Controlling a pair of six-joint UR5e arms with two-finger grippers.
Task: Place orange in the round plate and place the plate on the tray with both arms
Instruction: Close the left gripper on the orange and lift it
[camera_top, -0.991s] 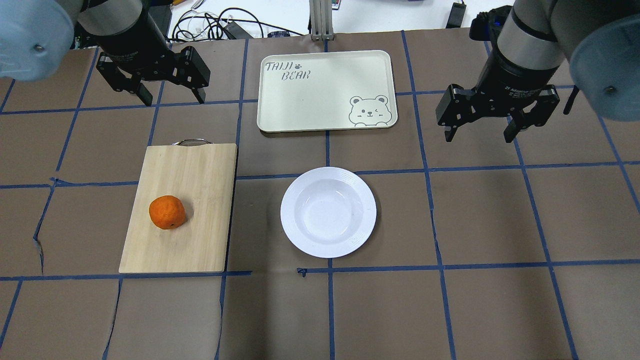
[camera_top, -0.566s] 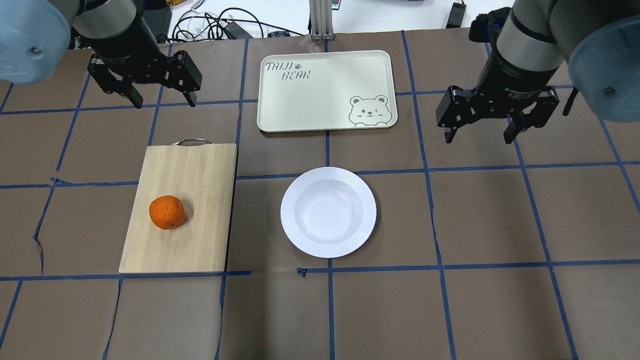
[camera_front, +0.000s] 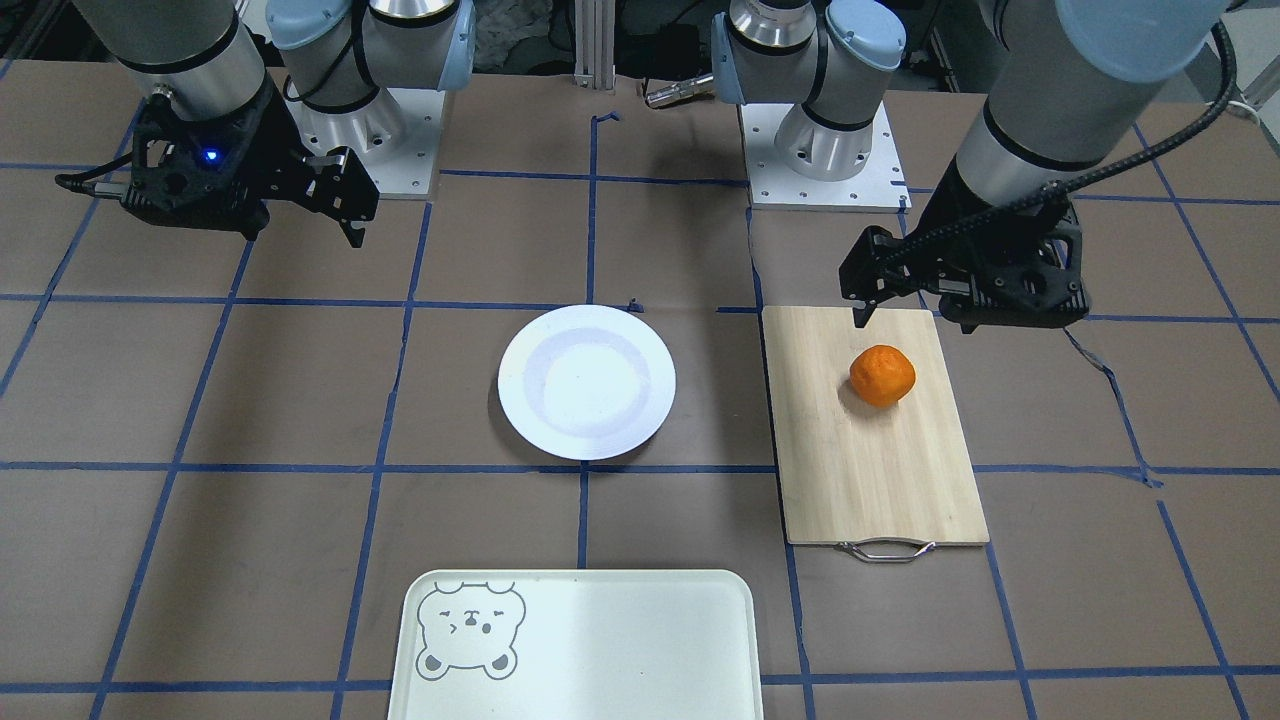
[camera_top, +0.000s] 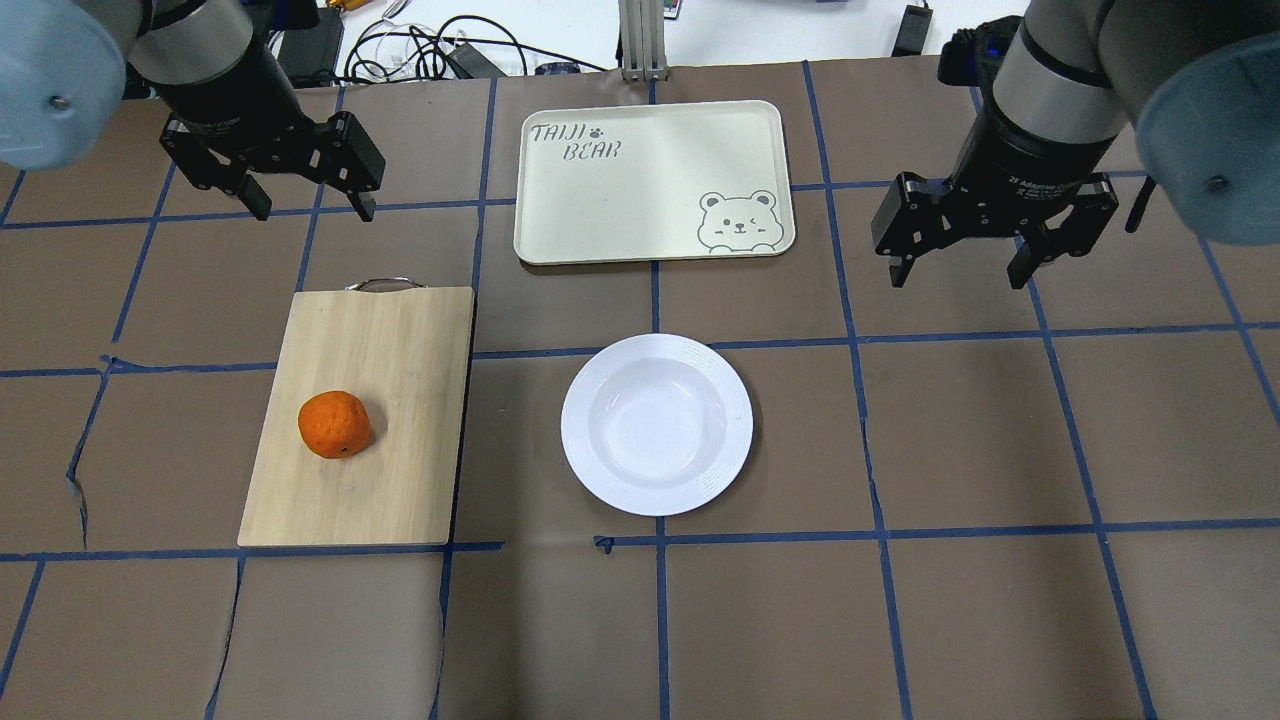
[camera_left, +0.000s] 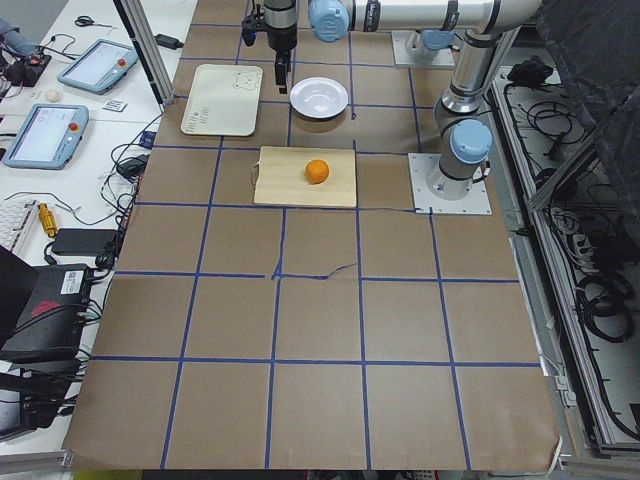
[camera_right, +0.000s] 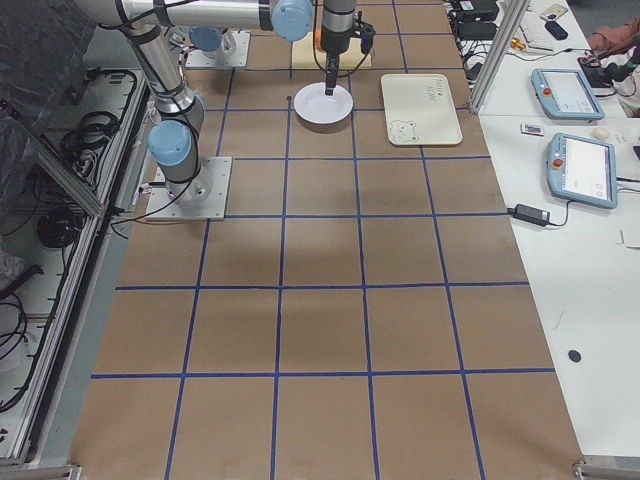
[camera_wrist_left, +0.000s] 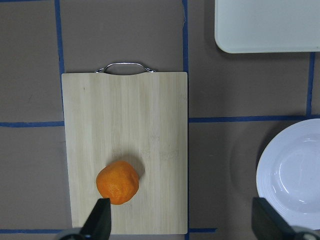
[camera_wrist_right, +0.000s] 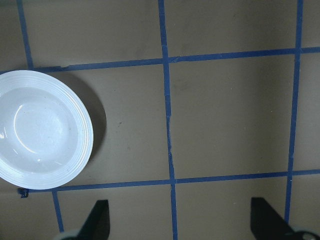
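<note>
The orange (camera_top: 335, 424) (camera_front: 882, 375) lies on a bamboo cutting board (camera_top: 400, 350), toward its near left part. To the board's right, the white round plate (camera_top: 656, 424) (camera_wrist_right: 42, 136) rests empty on the table. The cream tray (camera_top: 650, 180) (camera_front: 580, 640) with the bear face lies beyond the plate, also empty. My left gripper (camera_top: 315, 210) (camera_wrist_left: 182, 220) hangs open above the board. My right gripper (camera_top: 957, 278) (camera_wrist_right: 180, 220) is open too, off to the right of the tray and plate. Neither gripper holds anything.
The board's metal handle (camera_top: 380, 284) points toward the far side. Blue tape lines grid the brown table cover. Cables (camera_top: 440, 50) and an aluminium post (camera_top: 640, 40) sit beyond the table's far edge. Both arm bases (camera_front: 820, 150) stand on the robot's side.
My left gripper has shifted left in the overhead view, still open and empty. The right gripper, orange, plate and tray have stayed where they were.
</note>
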